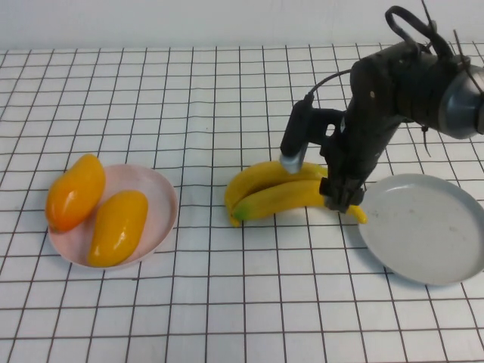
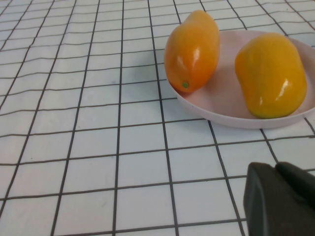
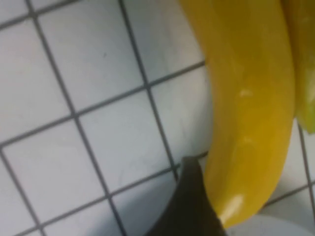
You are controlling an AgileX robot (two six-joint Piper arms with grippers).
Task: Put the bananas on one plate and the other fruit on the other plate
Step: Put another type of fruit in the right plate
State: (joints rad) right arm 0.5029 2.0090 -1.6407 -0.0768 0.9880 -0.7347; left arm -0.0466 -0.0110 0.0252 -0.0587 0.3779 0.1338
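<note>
Two yellow bananas lie side by side at mid-table, the front one and the back one. My right gripper is down over the front banana's right end and closing on it. In the right wrist view one dark finger is beside this banana. The grey plate lies empty just to the right of the bananas. Two orange-yellow fruits lie on the pink plate at the left. My left gripper is shut and empty, near the pink plate.
The table is covered by a white cloth with a black grid. The right arm's body rises over the back right of the table. The second banana's edge shows in the right wrist view.
</note>
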